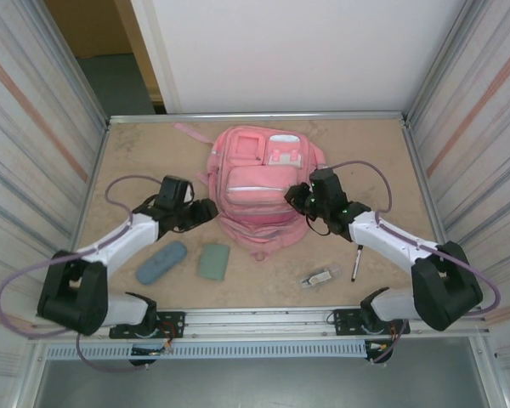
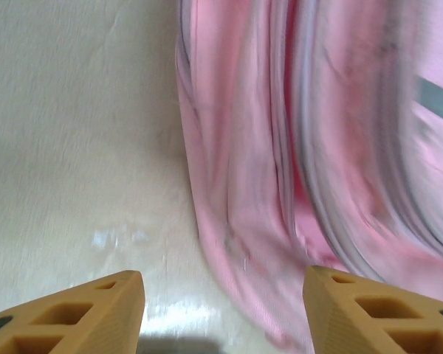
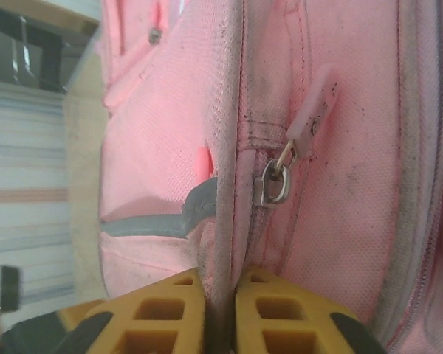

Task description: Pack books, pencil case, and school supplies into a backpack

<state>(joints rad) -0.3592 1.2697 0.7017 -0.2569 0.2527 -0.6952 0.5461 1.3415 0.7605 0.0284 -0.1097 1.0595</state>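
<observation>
The large pink fabric backpack (image 1: 257, 183) lies flat at the middle of the tan table (image 1: 153, 144), front pockets up. The right gripper (image 3: 220, 274) pinches a raised piping ridge on its side, near a metal zipper pull (image 3: 275, 184). The left gripper (image 2: 223, 274), fingers spread, sits at the bag's opposite edge, holding nothing. Nearer the arms' bases lie the oblong blue-grey soft pencil case (image 1: 161, 262), the flat sage-green rectangle (image 1: 213, 261), the small clear-and-grey item (image 1: 320, 277) and the slim black pen (image 1: 356, 262).
</observation>
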